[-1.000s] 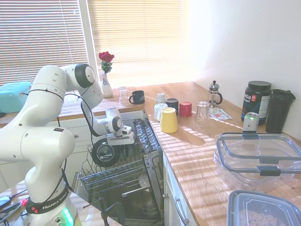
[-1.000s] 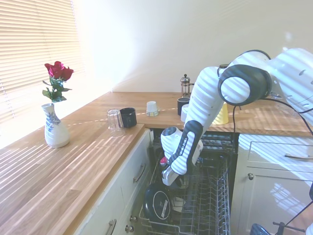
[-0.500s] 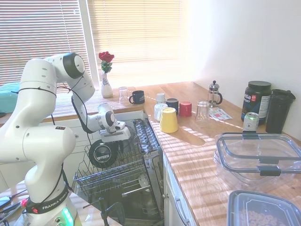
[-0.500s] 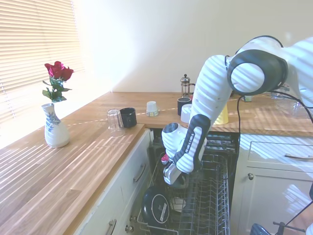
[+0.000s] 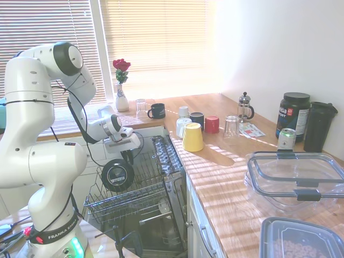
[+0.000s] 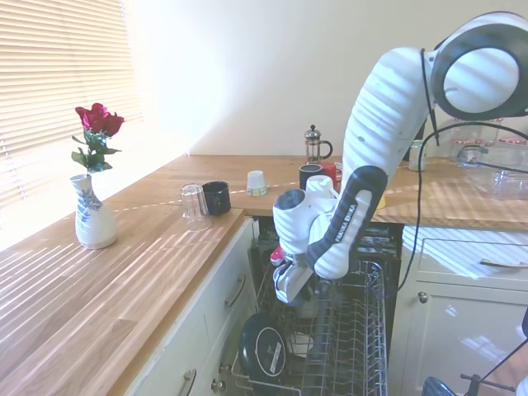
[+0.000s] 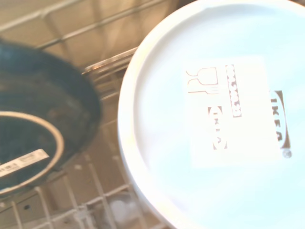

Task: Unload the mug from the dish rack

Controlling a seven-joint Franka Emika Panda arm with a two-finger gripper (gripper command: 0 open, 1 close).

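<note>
One big dish rack [image 5: 141, 196] is pulled out below the counter, a black plate [image 5: 117, 174] upright in it. The mug [image 6: 307, 309] hangs just above the tines, and the gripper [image 6: 297, 295] seems clamped on it, its pale stamped base filling the wrist view. Lift-out step, I'd say; next comes carrying it clear to the counter.

Glossy white rounded arm segments, dark grey joint caps, black cable, "FRANKA EMIKA" base band
</note>
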